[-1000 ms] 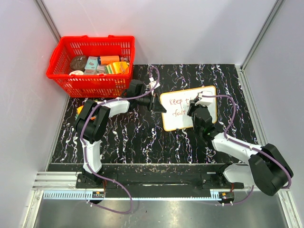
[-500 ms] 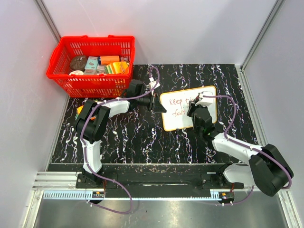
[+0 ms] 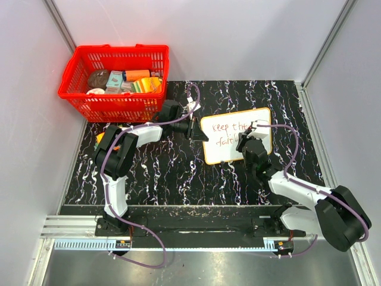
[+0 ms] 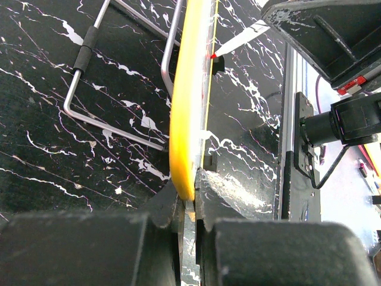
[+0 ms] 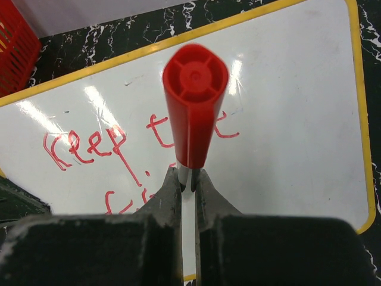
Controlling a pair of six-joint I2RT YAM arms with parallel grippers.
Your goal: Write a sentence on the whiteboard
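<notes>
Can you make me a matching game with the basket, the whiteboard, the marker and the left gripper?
1 basket
2 whiteboard
3 marker
4 left gripper

A pinched in the right gripper
B far left, full of small things
C shut on the whiteboard's yellow rim
D red words written on it

Pairs: 1-B, 2-D, 3-A, 4-C

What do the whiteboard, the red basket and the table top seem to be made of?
The whiteboard: smooth glossy white face, probably coated, since bright glare shows on it; its yellow rim looks plastic. The basket: likely red plastic, moulded as an open grid. The table top: black with white veins like marble; real stone or printed sheet, I cannot tell.
</notes>
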